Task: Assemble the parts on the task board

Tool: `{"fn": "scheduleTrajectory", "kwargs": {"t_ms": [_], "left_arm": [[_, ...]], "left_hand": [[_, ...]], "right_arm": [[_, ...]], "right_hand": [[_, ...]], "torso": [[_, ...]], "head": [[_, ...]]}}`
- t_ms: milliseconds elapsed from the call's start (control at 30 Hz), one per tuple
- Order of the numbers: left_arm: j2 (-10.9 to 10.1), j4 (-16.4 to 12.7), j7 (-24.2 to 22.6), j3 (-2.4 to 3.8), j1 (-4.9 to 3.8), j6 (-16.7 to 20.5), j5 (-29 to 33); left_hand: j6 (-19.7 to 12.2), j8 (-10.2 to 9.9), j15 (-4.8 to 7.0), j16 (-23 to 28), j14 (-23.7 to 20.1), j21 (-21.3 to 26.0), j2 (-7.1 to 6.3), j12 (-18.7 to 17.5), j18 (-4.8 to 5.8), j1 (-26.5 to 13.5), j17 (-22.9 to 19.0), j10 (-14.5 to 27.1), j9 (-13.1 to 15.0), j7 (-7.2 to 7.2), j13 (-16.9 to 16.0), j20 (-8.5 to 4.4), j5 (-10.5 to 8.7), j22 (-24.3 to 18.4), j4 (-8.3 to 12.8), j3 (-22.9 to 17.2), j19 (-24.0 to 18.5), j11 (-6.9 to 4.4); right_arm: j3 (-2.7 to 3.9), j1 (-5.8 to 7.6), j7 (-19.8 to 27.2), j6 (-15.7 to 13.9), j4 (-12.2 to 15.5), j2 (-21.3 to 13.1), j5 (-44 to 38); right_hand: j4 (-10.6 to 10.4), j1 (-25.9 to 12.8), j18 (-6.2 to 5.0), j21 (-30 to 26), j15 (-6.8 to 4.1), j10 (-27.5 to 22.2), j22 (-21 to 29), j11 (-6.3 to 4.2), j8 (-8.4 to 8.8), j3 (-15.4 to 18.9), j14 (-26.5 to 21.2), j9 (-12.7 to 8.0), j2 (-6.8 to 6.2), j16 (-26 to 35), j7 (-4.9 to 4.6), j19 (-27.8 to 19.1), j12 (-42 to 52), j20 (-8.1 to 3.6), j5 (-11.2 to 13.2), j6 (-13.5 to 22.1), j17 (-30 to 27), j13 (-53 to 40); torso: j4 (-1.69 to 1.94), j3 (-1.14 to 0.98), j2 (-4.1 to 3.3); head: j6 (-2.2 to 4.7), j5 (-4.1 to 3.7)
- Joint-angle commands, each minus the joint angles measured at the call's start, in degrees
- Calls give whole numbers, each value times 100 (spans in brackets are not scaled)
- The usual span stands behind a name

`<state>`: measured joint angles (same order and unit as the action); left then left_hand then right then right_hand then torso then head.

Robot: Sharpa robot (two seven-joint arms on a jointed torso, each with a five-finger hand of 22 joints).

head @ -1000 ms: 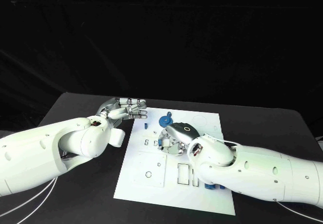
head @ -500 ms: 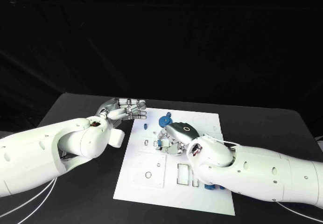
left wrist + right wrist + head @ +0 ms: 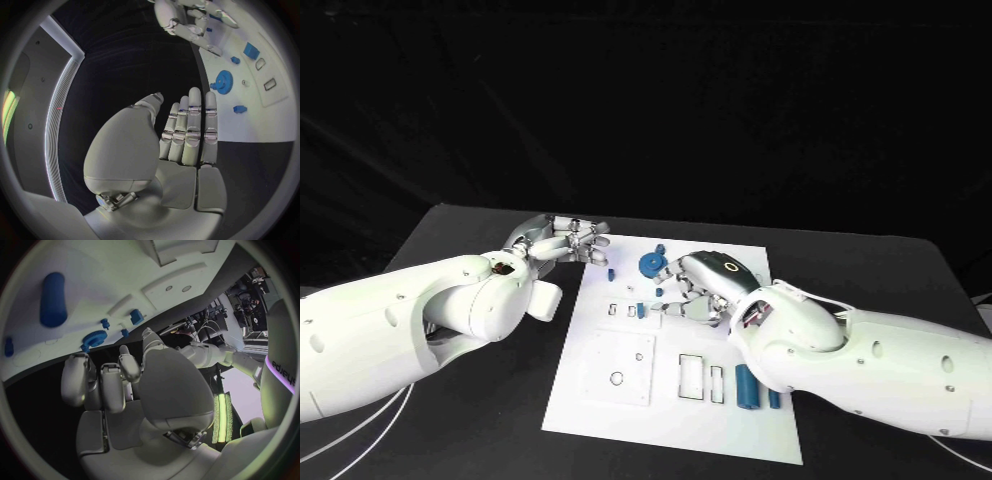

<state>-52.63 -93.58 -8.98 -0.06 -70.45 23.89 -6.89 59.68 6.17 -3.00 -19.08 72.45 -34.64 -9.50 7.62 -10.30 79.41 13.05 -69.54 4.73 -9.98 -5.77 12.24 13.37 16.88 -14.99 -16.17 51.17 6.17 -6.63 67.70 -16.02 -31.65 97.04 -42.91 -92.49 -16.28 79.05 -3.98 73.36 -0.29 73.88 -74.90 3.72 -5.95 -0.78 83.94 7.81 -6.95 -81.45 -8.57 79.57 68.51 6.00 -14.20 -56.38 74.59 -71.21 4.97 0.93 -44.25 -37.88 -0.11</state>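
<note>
The board [image 3: 678,400] is seen in the middle of the frame in the head view, lying on the black tabletop [image 3: 459,235]. The right robot hand [image 3: 692,292] is held above the middle of the board, with the fingers curled downward; whether a part is pinched under them cannot be told. The left robot hand [image 3: 567,240] is kept at the upper left corner of the board, the fingers loosely bent, and nothing is seen in it.

The gear [image 3: 652,264] is found just to the upper left of the right robot hand, between the two hands, and it is nearer to the right one. Two small blocks [image 3: 625,311] lie directly left of that hand. The two cylinders [image 3: 757,390] lie at the lower right of the board, beside the right forearm, with their long axis running up and down the frame. It is judged that the next pick is reached more easily by the right robot hand.
</note>
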Motion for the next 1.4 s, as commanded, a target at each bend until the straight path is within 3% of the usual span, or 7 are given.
{"fn": "scheduleTrajectory", "kwargs": {"t_ms": [33,167,333,533,633,767,1400], "left_arm": [[28,70,722,3,-4,-229,-1199],[62,137,1427,4,-5,-567,-2083],[149,165,2588,7,-16,-1207,-3117],[424,309,3676,10,-110,-1944,-4189],[580,405,3988,10,-148,-2141,-4495],[807,555,4301,11,-193,-2294,-4709],[1374,822,4832,13,-263,-2541,-4857]], "left_hand": [[143,66,152,-386,424,-312,36,87,-33,19,279,-224,23,72,-71,-180,-20,158,-46,-81,273,-104],[283,123,341,-1068,842,-975,-13,366,-32,32,823,-602,72,220,-308,-482,-19,518,-57,-166,770,-287],[404,233,495,-4761,1302,-2597,15,1106,171,-79,4704,-692,218,417,-1063,-769,2,2262,-97,-327,1406,-462],[441,539,570,-6557,1554,-4326,115,2595,539,-786,6919,-476,568,525,-2485,-867,-12,4773,-123,-54,2415,-543],[359,779,654,-6797,1629,-4718,237,4117,648,-980,7263,-474,870,554,-4020,-894,14,5437,-136,184,2713,-592],[394,1013,632,-6930,1683,-4909,210,4863,717,-1159,7458,-600,1127,586,-4791,-908,-34,5823,-147,466,2916,-620],[204,1281,643,-7086,1752,-5160,366,5393,819,-1515,7686,-636,1570,606,-5382,-925,-35,6354,-173,1258,3225,-634]], "right_arm": [[10,132,1366,258,185,-293,1113],[14,310,1639,503,343,-699,1996],[14,505,1735,575,342,-1145,2663],[13,606,1763,511,234,-1474,2979],[13,620,1751,432,178,-1538,3051],[13,628,1741,305,85,-1564,3197],[12,635,1421,165,-140,-1496,3422]], "right_hand": [[16,194,-146,-644,-56,-363,-292,-46,-94,-69,16,37,69,477,51,-350,-541,-47,9,-111,-444,462],[-1,338,-352,-1921,-84,-886,441,-79,-155,-106,-253,52,148,1547,55,-877,-1598,-79,-21,-130,-1565,1445],[-8,296,-361,-2095,-100,-837,562,-85,-194,-81,-195,60,183,1719,85,-817,-1685,-96,-49,-149,-1673,1601],[-13,246,-357,-2163,-112,-735,609,-97,-224,-32,-121,66,163,1727,99,-747,-1596,-109,-174,-155,-1613,1583],[-15,224,-358,-2192,-115,-732,626,-100,-233,-10,-111,68,145,1748,102,-733,-1597,-112,-240,-155,-1617,1601],[-32,123,-364,-2272,-115,-739,670,-99,-244,47,-102,70,133,1792,104,-730,-1614,-114,-267,-148,-1637,1642],[-29,-18,-404,-2587,-116,-807,838,-101,-277,164,-107,76,150,1944,109,-786,-1679,-117,-454,-124,-1721,1766]], "torso": [[-21,-12,72],[-35,-20,118],[-50,-36,176],[-53,-46,228],[-50,-47,244],[-43,-45,240],[-55,-50,222]], "head": [[-12,12],[-54,20],[-113,-6],[-142,22],[-167,38],[-168,38],[-202,89]]}}
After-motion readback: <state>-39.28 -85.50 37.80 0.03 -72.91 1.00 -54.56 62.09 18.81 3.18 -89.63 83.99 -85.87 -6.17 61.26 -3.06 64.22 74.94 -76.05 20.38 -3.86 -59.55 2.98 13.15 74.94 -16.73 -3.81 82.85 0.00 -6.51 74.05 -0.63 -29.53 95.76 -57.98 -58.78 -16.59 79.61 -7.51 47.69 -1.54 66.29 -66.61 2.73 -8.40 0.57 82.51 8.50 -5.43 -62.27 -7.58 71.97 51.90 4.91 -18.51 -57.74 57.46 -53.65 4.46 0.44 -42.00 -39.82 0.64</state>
